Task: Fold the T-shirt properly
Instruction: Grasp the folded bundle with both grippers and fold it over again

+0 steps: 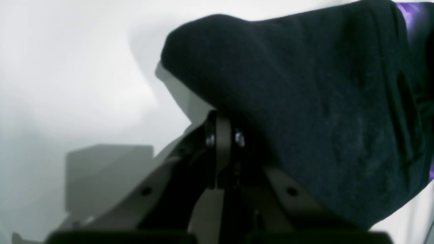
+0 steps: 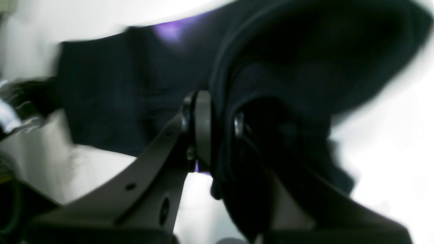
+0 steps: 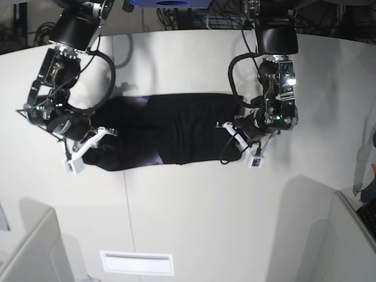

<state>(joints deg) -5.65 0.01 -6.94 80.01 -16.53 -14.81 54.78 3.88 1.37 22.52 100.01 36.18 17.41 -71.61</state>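
Black cloth T-shirt (image 3: 170, 132) with a purple print lies as a long band across the white desk (image 3: 194, 217), its long axis running arm to arm. Left gripper (image 3: 235, 130) clamps one end, right gripper (image 3: 101, 136) clamps the other, equally near.

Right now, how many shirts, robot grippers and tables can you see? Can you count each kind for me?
T-shirt: 1, black with a bit of purple print showing
Grippers: 2, the left gripper and the right gripper, each shut on the T-shirt's cloth
Table: 1, white
Total: 4
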